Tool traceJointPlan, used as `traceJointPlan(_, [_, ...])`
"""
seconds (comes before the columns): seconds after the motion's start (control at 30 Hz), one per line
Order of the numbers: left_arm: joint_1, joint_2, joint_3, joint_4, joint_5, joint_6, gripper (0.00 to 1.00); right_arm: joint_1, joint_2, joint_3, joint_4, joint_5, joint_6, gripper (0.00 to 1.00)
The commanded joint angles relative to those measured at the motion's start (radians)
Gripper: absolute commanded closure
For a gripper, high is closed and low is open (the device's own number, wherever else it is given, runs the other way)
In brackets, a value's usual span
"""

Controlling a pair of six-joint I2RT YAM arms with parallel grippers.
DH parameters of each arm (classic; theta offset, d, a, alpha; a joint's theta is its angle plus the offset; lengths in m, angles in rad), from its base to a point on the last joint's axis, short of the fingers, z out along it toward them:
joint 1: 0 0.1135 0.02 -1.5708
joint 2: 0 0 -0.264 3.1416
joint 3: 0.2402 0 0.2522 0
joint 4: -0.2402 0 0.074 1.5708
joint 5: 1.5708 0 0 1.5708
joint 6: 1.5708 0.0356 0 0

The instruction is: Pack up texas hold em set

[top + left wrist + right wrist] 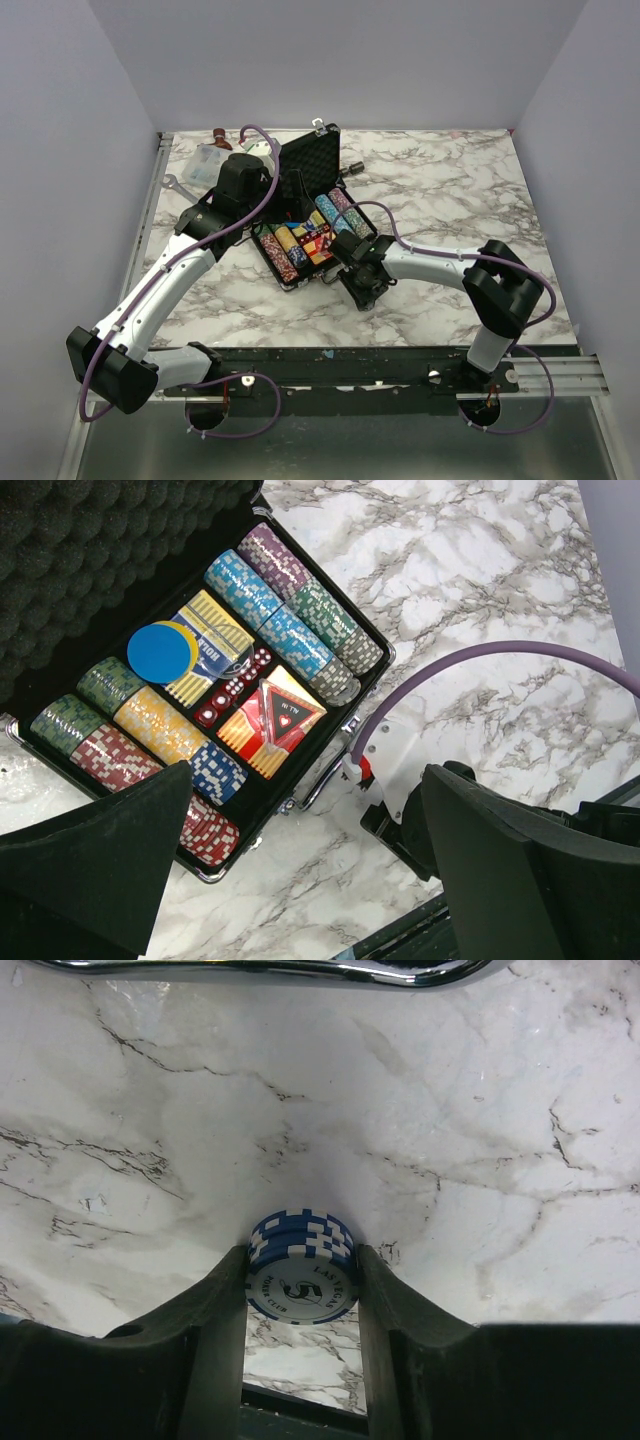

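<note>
Your right end effector (300,1295) is pinched on a small stack of blue-and-white chips (300,1265), one black finger (215,1330) pressed to each side of the stack. The top chip's printed face is turned toward the wrist camera. The stack sits on the marble worktop (450,1110), just outside the briefcase (255,795). The case's silver handle (270,968) runs across the top of the right wrist view, a little beyond the chips. From above, this end effector sits low at the case's near right side.

Your left end effector (308,775) hangs above the case with its foam-padded fingers (90,880) spread wide and nothing between them.

The black briefcase lies open toward the far left of the worktop, its foam-lined lid (80,560) raised at the back. Inside, multicoloured chip rows (280,610) fill the slots on both sides: purple, blue and green along one edge; green, red, yellow and blue along the other. A blue disc (160,652) rests on a striped card box (215,630) in the middle compartment. Beside it lie red dice (235,685) and a red-and-yellow card box (275,715).

A purple cable (480,660) loops over the marble to the right of the case. Beyond the left arm, a clear plastic box (210,160) sits in the far left corner.
</note>
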Motion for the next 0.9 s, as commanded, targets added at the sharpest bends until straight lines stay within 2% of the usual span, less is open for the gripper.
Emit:
traceJointPlan(0.0, [0.0,-0.015,-0.004,0.019,0.014,0.01,0.04,0.002,0.051,-0.025,0.022,0.067,0.02,0.84])
traceJointPlan(0.07, [-0.001,-0.014,-0.006,0.019,0.014,0.01,0.04,0.01,0.041,-0.024,0.022,0.058,0.035,0.79])
traceJointPlan(0.2, [0.0,-0.015,-0.006,0.022,0.017,0.01,0.04,0.023,0.003,-0.026,0.035,0.03,0.065,0.5])
traceJointPlan(0.33, [0.0,-0.015,-0.008,0.023,0.022,0.01,0.04,0.023,-0.044,-0.032,0.045,0.018,0.099,0.35])
traceJointPlan(0.67, [-0.001,-0.021,-0.017,0.036,0.04,0.015,0.04,0.023,-0.248,-0.083,0.07,0.032,0.224,0.14])
traceJointPlan(0.8, [-0.001,-0.019,-0.021,0.042,0.049,0.015,0.04,0.022,-0.292,-0.067,0.018,0.128,0.383,0.05])
traceJointPlan(0.87, [-0.001,-0.018,-0.021,0.042,0.049,0.015,0.04,0.018,-0.286,-0.051,-0.039,0.137,0.516,0.02])
